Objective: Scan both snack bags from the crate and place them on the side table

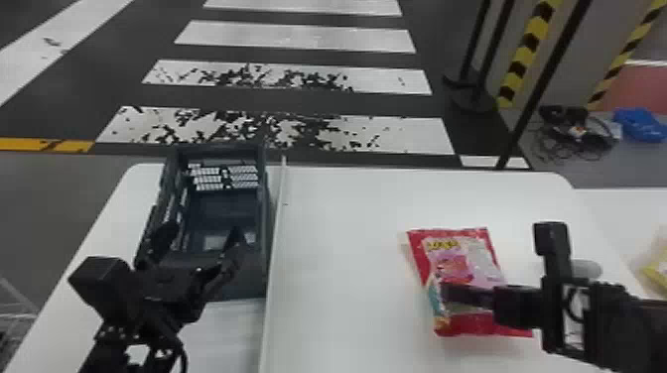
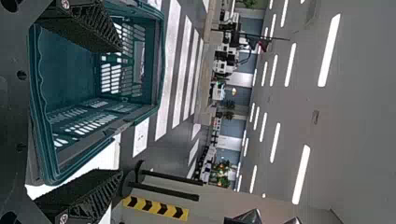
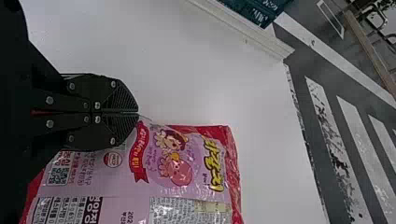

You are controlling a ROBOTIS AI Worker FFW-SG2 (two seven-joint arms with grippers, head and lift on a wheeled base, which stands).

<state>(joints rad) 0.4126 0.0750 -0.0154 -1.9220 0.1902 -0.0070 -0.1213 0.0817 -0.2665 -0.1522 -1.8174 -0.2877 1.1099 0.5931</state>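
Jaws pressed together at the red bag's left edge

Lower right in the head view, the red bag [image 1: 466, 278] lies flat on the worktop [image 1: 342, 233], its long axis running from upper left down toward lower right. The right gripper [image 3: 137, 112] comes in from the right edge and lies over the bag's lower half, across that axis, its tips by the left long edge. This is much the nearer arm. In the right wrist view the jaws are pressed together right at the bag's edge; whether a fold of film is caught between them, I cannot tell. If none is, the coming move probably wants them parted and set astride that edge.

Lower left, the left gripper [image 1: 204, 232] hangs over the crate [image 1: 258, 278], jaws spread with nothing between them. A raised strip [image 1: 274, 248] runs between crate and red bag, so that arm is poorly placed to help.

At the right edge, on the side table [image 1: 610, 208], sits a yellow bag [image 1: 659, 268], probably the one already dealt with. The red bag then seems the last to scan and carry rightward.
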